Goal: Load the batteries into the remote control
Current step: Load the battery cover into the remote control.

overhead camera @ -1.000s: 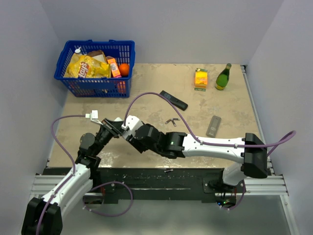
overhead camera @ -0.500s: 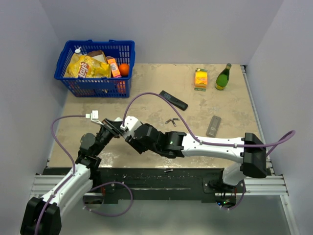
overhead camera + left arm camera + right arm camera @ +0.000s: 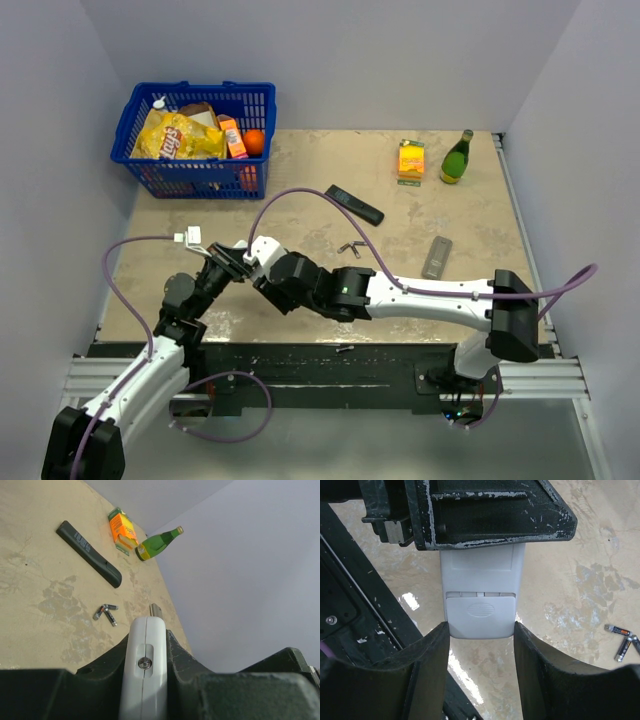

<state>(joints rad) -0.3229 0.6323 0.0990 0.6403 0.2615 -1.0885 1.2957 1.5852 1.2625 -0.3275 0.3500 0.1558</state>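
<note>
**Two-arm hold on the remote, battery cover slightly open.** The left gripper is clamped across the flat faces of the white plastic slab-shaped remote control, holding it off the beige mottled tabletop. The remote's free end carries the battery cover with its ribbed oval thumb patch, slid slightly open. This end projects towards the right gripper. The long axis of the remote therefore runs from one gripper straight to the other. The right gripper's jaws stand one remote-width apart and flank the two side edges of the covered end. The right wrist view does not show whether they press on those edges or merely bracket them. The batteries, a loose cluster of small dark grey cylinders with silvery ends, lie on the tabletop. They are to the right of the white remote and a little farther from the arm bases, well apart from both sets of fingers. A slim black remote lies beyond the batteries, farther again from the white remote. Nothing is loaded yet. The cover probably has to slide off along the long axis before any battery is picked up. By position the right arm is the nearer one for that pick.
</note>
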